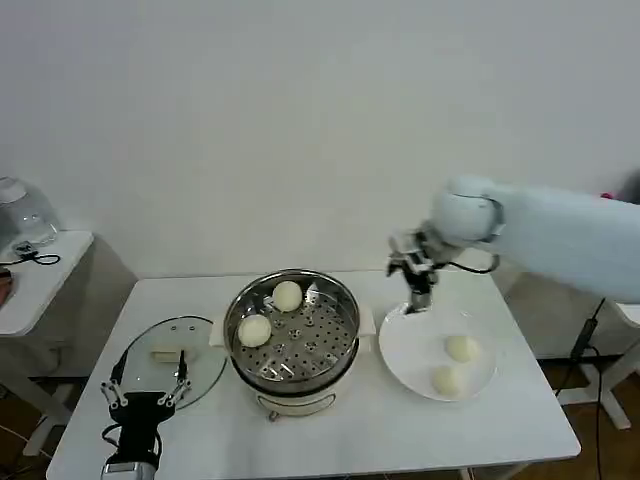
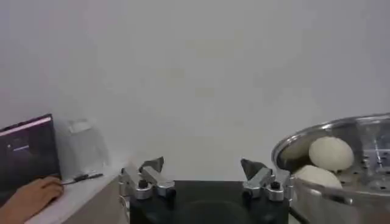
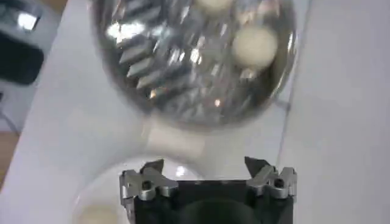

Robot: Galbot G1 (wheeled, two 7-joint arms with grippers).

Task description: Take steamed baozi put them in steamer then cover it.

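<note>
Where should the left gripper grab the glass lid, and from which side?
Take the cover by its cream-white handle at centre, coming straight down from above. It lies flat on the table, handle up, beside the steamer, so the rim offers little to pinch. The left gripper sits open just in front of it.

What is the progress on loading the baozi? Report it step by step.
Done: two baozi sit on the steamer's perforated tray. In hand: the right gripper hangs open and empty over the plate's far edge. Left: two baozi remain on the plate, and the glass cover lies on the table beside the steamer, the open left gripper near it.
</note>
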